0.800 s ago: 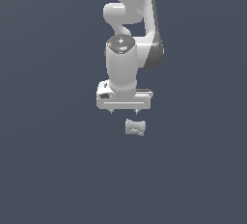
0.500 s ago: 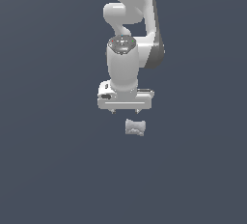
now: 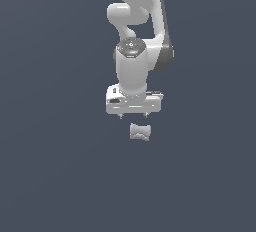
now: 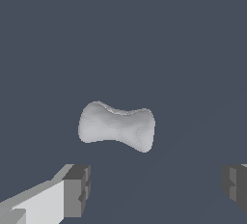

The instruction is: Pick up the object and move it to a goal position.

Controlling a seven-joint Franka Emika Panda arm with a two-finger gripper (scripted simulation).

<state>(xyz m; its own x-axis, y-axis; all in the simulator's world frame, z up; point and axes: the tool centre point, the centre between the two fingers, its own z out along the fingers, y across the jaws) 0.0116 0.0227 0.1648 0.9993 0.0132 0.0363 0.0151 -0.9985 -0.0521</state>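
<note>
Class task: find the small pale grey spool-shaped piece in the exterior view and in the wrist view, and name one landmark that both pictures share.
Exterior view: the piece lies on the dark floor just below the tool, slightly toward the exterior view's right.
Wrist view: the piece sits mid-picture, lengthwise across the gap between the open fingers.
Shared landmark: the tool's two fingertips, apart from the piece in both.

The object [image 3: 140,132] lies just below the gripper [image 3: 133,117], slightly toward the exterior view's right, apart from it.

Arm [image 3: 142,21] cut off at exterior view's top; wrist view crops claw fingers [image 4: 77,189].
</note>
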